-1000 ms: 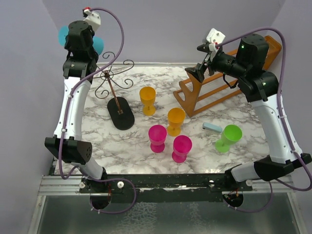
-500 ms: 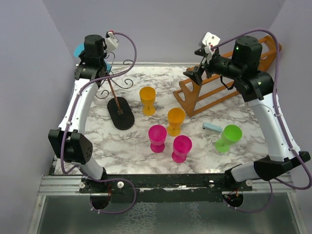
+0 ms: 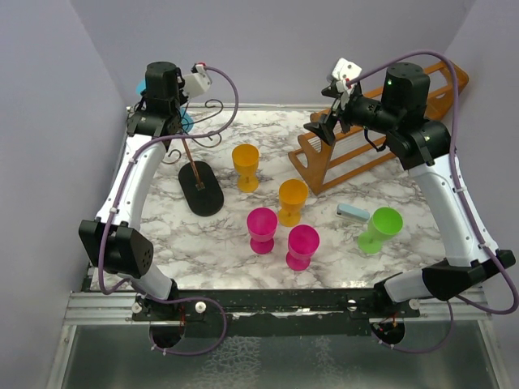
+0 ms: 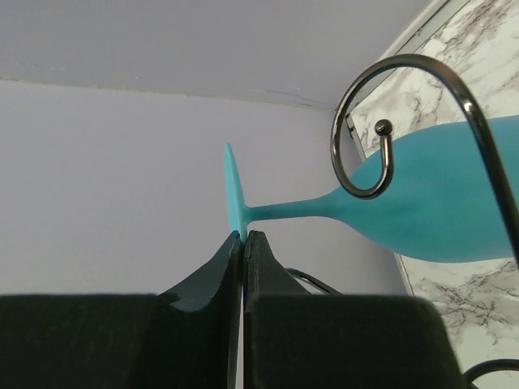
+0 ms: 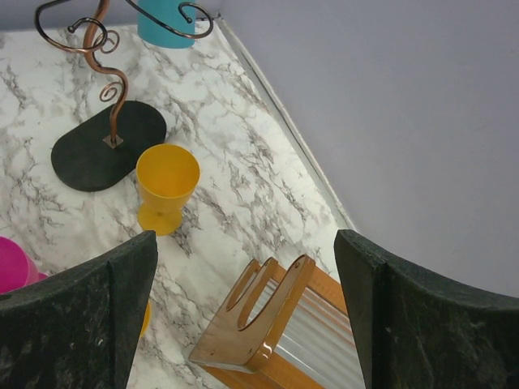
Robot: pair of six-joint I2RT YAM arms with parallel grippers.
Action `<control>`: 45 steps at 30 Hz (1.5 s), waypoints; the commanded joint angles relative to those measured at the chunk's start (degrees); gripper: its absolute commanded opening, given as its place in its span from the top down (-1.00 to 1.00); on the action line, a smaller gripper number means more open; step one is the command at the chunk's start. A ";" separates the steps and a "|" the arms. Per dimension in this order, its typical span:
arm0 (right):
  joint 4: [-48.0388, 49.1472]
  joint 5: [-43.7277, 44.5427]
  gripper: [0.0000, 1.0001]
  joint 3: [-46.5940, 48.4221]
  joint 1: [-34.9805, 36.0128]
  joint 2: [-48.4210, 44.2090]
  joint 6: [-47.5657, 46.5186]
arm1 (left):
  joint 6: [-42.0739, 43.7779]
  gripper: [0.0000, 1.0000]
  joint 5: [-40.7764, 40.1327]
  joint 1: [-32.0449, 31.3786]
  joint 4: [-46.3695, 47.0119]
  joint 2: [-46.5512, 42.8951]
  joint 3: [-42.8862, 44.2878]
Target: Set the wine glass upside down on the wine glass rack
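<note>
My left gripper (image 4: 243,235) is shut on the foot of a turquoise wine glass (image 4: 430,203), held sideways at the back left. A curled hook of the dark wire wine glass rack (image 4: 377,130) crosses in front of the glass where stem meets bowl. In the top view the left gripper (image 3: 166,109) hides most of the glass (image 3: 185,121); the rack (image 3: 195,158) stands on its black oval base (image 3: 201,188). The right wrist view shows the glass bowl (image 5: 166,20) among the rack's hooks (image 5: 89,36). My right gripper (image 3: 324,121) is open and empty above the wooden rack.
An orange-brown wooden slatted rack (image 3: 365,146) stands at the back right. Two orange cups (image 3: 245,166), two magenta cups (image 3: 262,228) and a green cup (image 3: 379,228) stand mid-table. A small light-blue block (image 3: 353,211) lies beside the green cup. Purple walls close in the left and back.
My left gripper has carried the turquoise glass right and down, from beside the left wall to the rack's hooks. My right gripper has shifted slightly down.
</note>
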 commanded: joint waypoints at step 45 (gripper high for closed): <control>2.49 -5.84 -0.87 -4.53 -4.13 -4.90 1.04 | 1.34 1.00 9.27 -6.67 -4.24 0.26 6.36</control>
